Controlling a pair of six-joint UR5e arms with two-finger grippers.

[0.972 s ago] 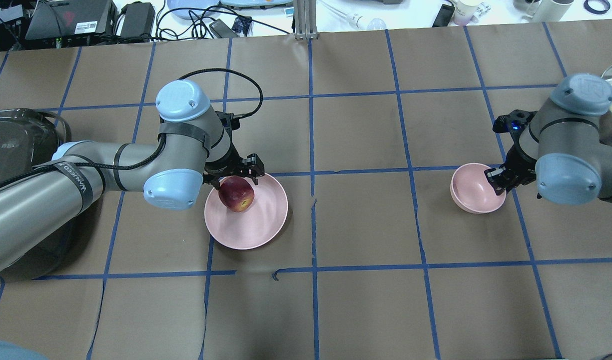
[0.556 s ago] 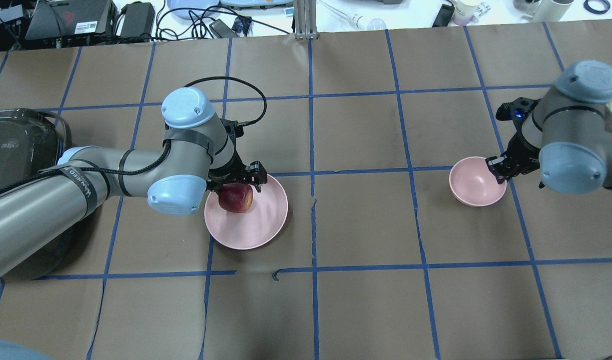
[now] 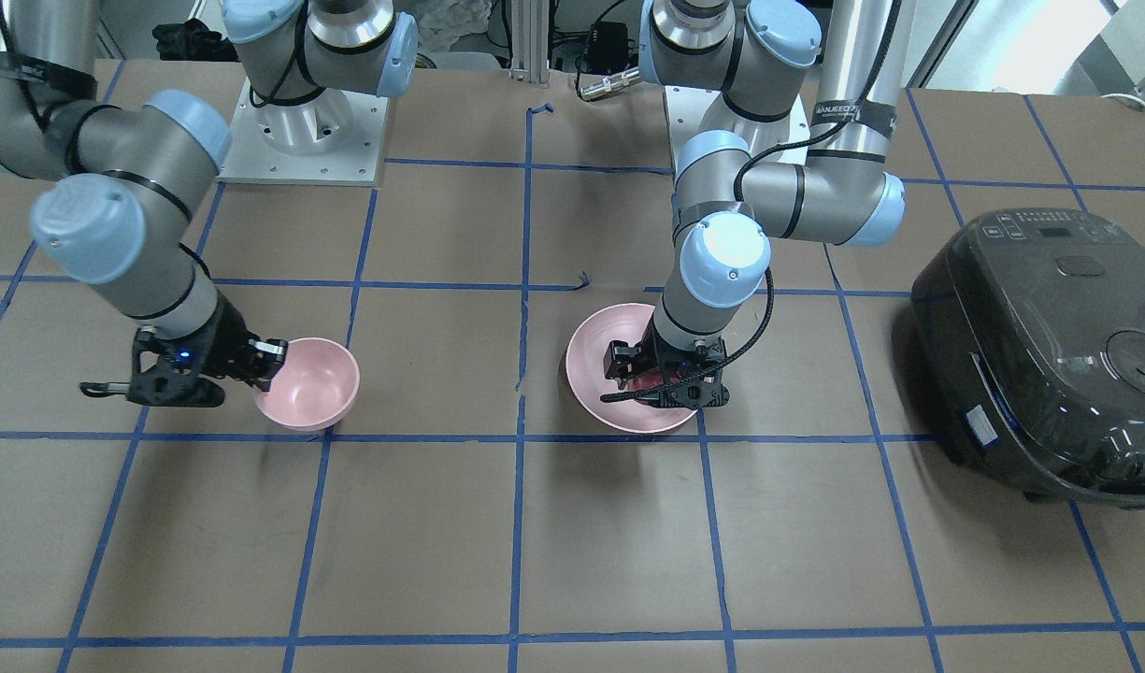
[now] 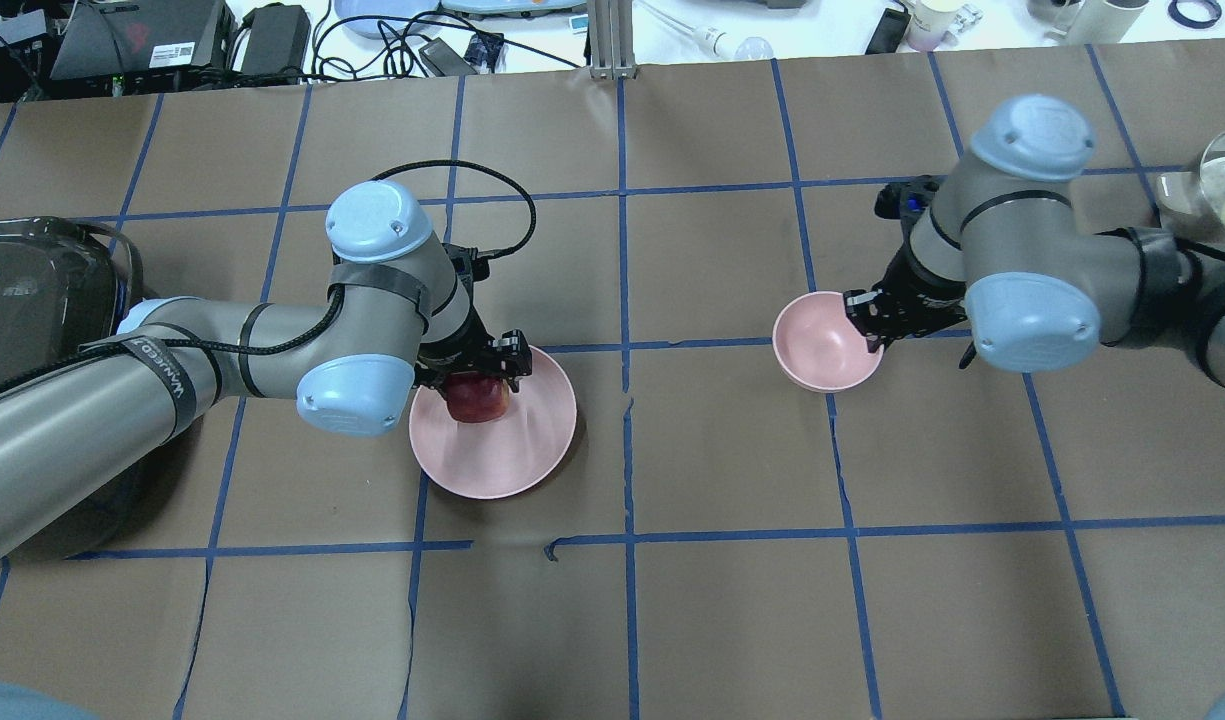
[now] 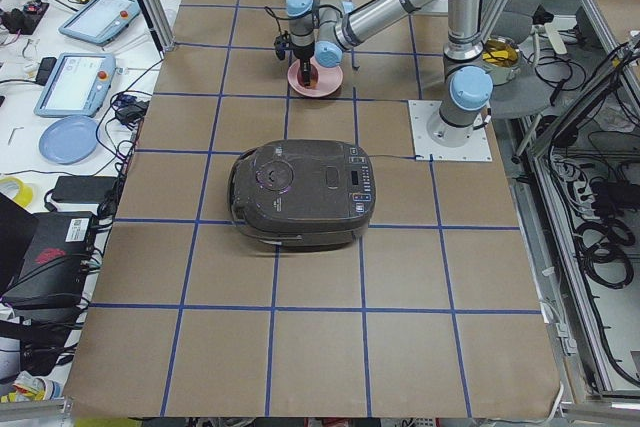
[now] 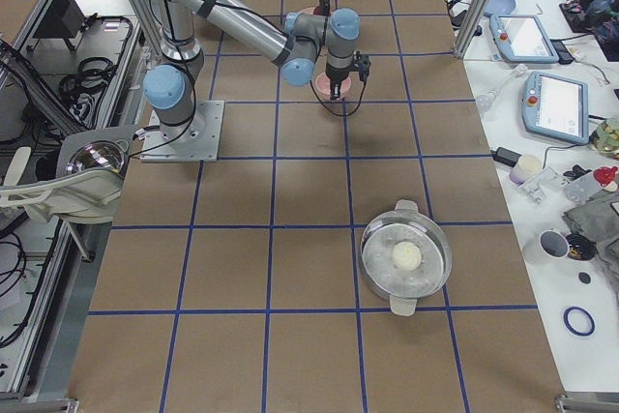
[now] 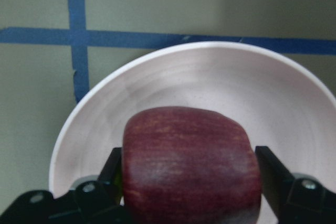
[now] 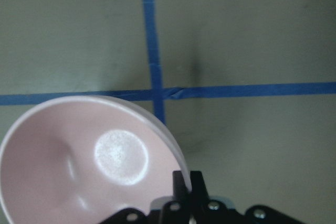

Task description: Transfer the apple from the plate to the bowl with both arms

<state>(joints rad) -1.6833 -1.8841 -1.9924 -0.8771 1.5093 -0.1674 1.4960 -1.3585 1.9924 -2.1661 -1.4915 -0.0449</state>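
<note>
The dark red apple (image 4: 477, 400) lies in the wide pale pink plate (image 4: 512, 450) left of the table's middle. My left gripper (image 4: 480, 378) is down over it, and in the left wrist view its fingers (image 7: 113, 169) press on both sides of the apple (image 7: 191, 166), low over the plate (image 7: 210, 77). My right gripper (image 4: 867, 325) is shut on the right rim of the small pink bowl (image 4: 822, 340) and holds it slightly tilted right of the middle. The right wrist view shows the pinch (image 8: 188, 182) on the bowl (image 8: 79, 156). In the front view the bowl (image 3: 315, 383) and the plate (image 3: 591, 365) are about one grid square apart.
A dark rice cooker (image 3: 1049, 355) stands at the table's end on my left, also in the overhead view (image 4: 32, 290). A lidded steel pot (image 6: 406, 258) stands at the end on my right. Blue tape lines grid the brown table. Cables and devices lie past the far edge.
My left gripper is still down around the apple and its fingers now meet the apple's sides. My right gripper has carried the bowl a good way left, towards the plate.
</note>
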